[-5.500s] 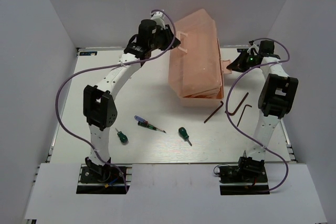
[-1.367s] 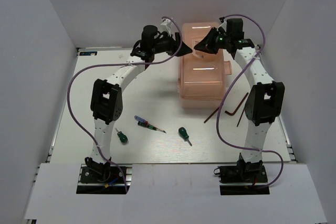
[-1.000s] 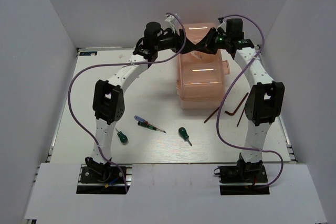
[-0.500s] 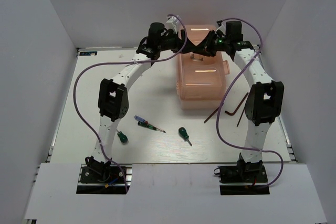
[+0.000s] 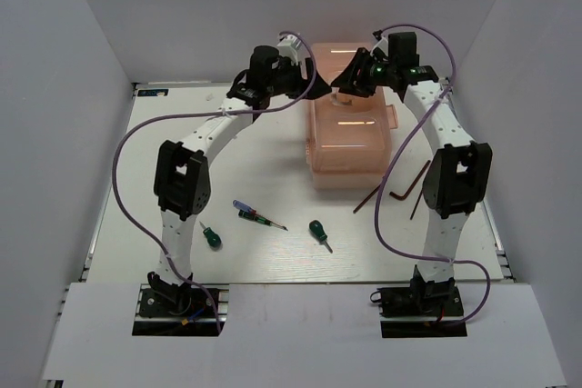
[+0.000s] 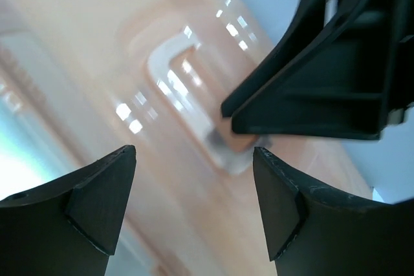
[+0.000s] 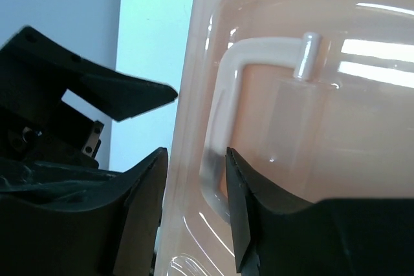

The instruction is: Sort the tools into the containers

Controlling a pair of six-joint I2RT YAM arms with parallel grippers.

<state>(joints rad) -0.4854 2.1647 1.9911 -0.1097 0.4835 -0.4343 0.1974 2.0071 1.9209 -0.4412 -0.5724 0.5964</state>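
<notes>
While the toolbox [image 5: 350,147] is shut, all 7 tools lie on the desk [image 5: 182,134].
Over its lid, the left pincer [image 6: 194,153] is spread and empty, and the right pincer [image 7: 196,153] is parted astride the lid handle [image 7: 223,75]. In front lie 3 green screwdrivers [image 5: 211,236] [image 5: 318,231] and 1 blue-and-red screwdriver [image 5: 255,214]. To the right lie 3 hex keys [image 5: 371,194] [image 5: 414,184].

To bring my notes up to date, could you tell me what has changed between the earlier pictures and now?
The toolbox, skewed at first, now sits square. The right gripper swung from beside it onto the lid handle, which its jaws straddle; the left gripper hovers open near it. The screwdrivers and hex keys stayed put.
</notes>
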